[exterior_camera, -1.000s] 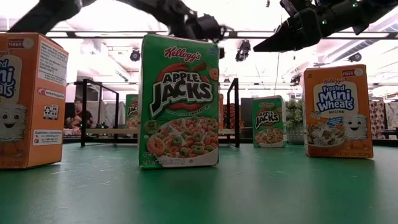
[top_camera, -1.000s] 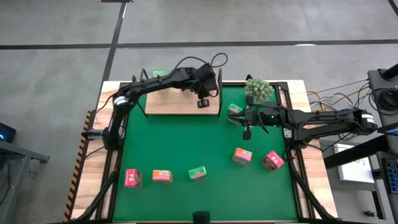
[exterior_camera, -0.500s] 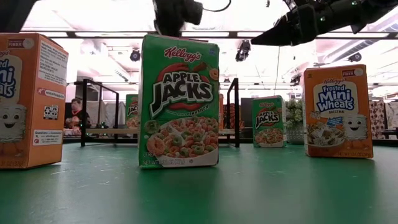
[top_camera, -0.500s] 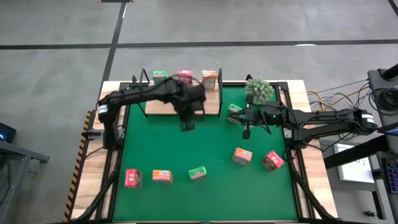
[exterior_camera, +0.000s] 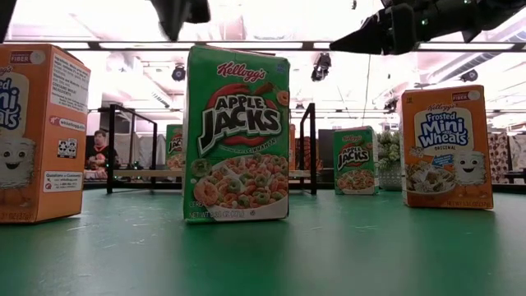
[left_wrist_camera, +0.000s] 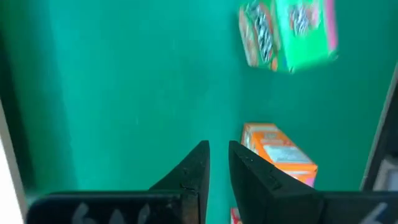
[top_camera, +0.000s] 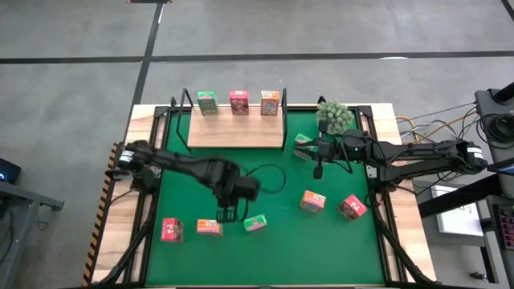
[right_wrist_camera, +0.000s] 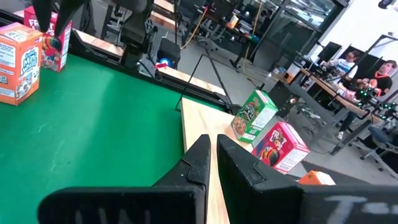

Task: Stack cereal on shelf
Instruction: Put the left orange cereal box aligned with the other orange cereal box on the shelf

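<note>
— While the left gripper [top_camera: 230, 215] hangs at six o'clock just above the orange box [top_camera: 209, 228], how do its jaws stand?
— Nearly closed, holding nothing; the right gripper [top_camera: 318, 172], at two o'clock, is closed and empty too.
— And the shelf [top_camera: 234, 128]?
— Twelve o'clock; three boxes on it, probably upright.

left pincer [top_camera: 228, 215] moved from shelf [top_camera: 235, 133] to front boxes
</note>
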Robot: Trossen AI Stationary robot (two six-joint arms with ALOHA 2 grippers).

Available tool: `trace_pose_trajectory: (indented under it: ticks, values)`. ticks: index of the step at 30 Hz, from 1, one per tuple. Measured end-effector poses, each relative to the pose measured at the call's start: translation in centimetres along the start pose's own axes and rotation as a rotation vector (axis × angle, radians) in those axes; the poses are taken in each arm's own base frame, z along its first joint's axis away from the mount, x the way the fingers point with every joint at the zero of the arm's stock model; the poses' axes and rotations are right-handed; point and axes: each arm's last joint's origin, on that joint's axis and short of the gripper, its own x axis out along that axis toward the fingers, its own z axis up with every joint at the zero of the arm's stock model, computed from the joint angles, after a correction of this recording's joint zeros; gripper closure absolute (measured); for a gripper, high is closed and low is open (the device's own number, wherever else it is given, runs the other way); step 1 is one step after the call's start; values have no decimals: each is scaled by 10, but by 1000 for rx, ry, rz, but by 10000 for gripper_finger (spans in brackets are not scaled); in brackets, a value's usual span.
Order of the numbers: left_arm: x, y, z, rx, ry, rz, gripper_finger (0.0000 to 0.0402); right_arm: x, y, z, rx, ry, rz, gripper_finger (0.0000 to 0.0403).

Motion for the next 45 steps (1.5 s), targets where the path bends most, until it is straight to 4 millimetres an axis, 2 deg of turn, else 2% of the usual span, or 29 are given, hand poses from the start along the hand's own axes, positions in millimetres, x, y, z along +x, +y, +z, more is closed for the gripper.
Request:
trace_pose_trajectory:
  ticks: [3,7,11,15,19,22,37,45]
  values:
    - [9,-11,-15,-75,41,15,344,0,0,0,-6,0,0,385]
    - [11,-25,-43,-175,64,28,315,0,0,1,-6,-9,-4,385]
    - [16,-43,-67,-237,65,32,273,0,-1,2,-6,-19,-10,385]
    - [22,-56,-80,-251,59,54,221,0,-1,2,-5,-20,-10,385]
    - [26,-69,-83,-202,37,39,179,0,-1,2,4,-19,-10,385]
    - [28,-77,-80,-192,1,6,163,0,-1,2,4,-19,-9,385]
    - [41,-81,-84,-200,4,43,159,0,-1,1,6,-16,-7,385]
    - [55,-80,-86,-192,-1,60,159,0,-1,1,7,-15,-7,385]
